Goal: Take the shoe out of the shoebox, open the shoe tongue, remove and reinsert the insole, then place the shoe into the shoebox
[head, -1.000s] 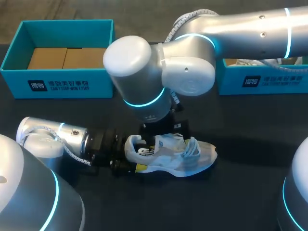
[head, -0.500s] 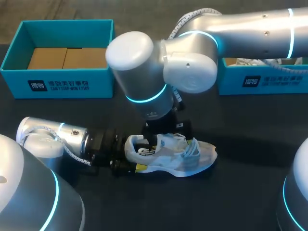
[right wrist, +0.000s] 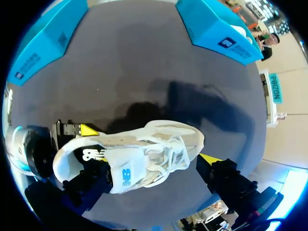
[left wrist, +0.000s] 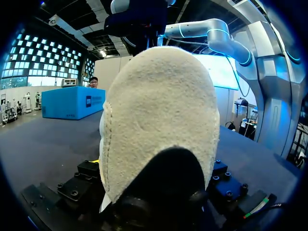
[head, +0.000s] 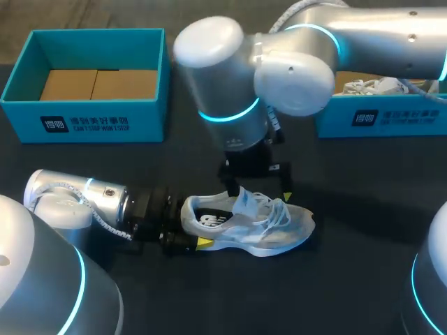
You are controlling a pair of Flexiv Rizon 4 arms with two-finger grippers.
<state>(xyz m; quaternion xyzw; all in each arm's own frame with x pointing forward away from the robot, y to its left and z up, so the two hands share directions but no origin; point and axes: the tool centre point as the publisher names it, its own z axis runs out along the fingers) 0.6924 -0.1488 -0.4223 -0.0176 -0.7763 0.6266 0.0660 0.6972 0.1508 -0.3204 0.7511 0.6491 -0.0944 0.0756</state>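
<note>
Shoe: one white lace-up shoe [head: 248, 225] is found standing on its sole on the dark counter [head: 363, 181], outside both boxes. The heel is turned toward the left arm and the toe toward the right side.
Tongue: the tongue [head: 246, 202] is seen raised from the shoe's opening, with loose laces [head: 276, 213] lying just ahead of it toward the toe.
Left claw: the left claw [head: 195, 229] is laid low along the counter and is clenched on the shoe at the heel. One yellow tip is noted on the near side of the heel in the head view. The other is noted on the far side in the right wrist view. In the left wrist view the heel is seen filling the space between the fingers.
Right claw: the right claw [head: 258, 192] hangs over the middle of the shoe, released, with its fingers spread wide. One finger is placed near the tongue, the other above the laces. No grip on the shoe is observed.
Left shoebox: a teal open left shoebox [head: 84, 122] is recorded at the far left of the counter, with brown cardboard [head: 98, 84] inside.
Right shoebox: a teal right shoebox [head: 391, 115] is recorded at the far right, partly hidden by the right arm. A white item [head: 370, 86] is seen within it.
</note>
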